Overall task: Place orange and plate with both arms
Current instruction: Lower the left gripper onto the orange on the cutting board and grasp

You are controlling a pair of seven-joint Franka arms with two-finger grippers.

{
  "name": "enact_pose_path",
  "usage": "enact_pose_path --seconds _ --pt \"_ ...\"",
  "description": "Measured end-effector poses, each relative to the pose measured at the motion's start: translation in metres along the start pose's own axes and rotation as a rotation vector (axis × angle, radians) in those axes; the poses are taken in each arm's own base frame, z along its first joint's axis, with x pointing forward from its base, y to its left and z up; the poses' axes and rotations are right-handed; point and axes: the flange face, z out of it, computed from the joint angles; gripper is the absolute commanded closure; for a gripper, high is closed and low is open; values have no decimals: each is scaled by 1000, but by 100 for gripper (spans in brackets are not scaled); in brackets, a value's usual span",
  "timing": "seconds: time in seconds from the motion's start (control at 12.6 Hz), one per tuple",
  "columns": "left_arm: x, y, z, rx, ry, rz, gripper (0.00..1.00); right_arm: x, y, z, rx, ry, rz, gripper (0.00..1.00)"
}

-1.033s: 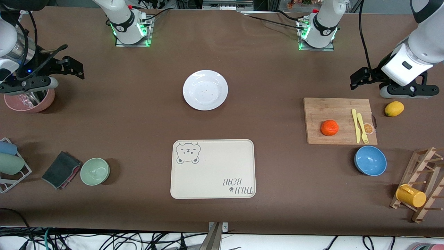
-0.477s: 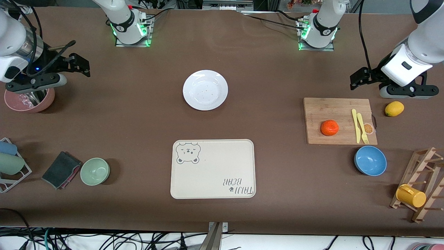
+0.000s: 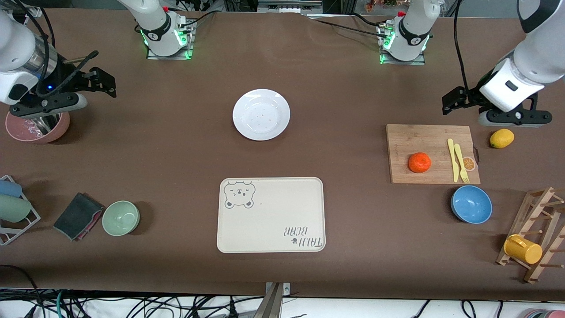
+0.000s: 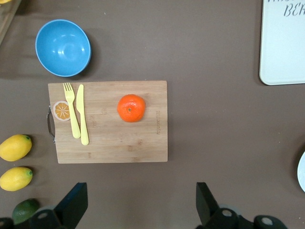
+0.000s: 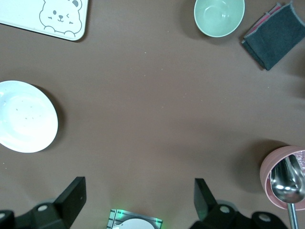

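- Left gripper (image 3: 451,102), jaws spread and empty, over bare table at twelve o'clock of the cutting board (image 3: 432,153): lower toward six o'clock onto orange (image 3: 419,162).
- Right gripper (image 3: 103,83), also spread and empty, hangs near the pink bowl (image 3: 37,128): sweep toward three o'clock, pinch plate (image 3: 261,114) by its rim.

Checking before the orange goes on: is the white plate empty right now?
Empty. The plate shows only bare white with faint speckles; the orange sits on the cutting board.

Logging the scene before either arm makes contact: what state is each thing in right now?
orange: on the cutting board, untouched.
plate: flat on the table, holds nothing.
bear tray: holds nothing.
left gripper: open, over bare table beside the board.
right gripper: open, over bare table near the pink bowl.
pink bowl: upright, spoon inside.
blue bowl: upright, holds nothing.
green bowl: upright, holds nothing.
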Motion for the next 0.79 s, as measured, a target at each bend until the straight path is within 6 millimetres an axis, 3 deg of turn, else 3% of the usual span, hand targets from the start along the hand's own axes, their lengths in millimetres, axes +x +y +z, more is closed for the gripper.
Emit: enact_pose_path --seconds 0.4,0.79 --pt "39 -15 87 2 -156 -24 0 -2 -2 0 1 -15 -3 0" --pt "81 -25 191 64 -151 2 0 -2 -4 0 1 -15 -7 0"
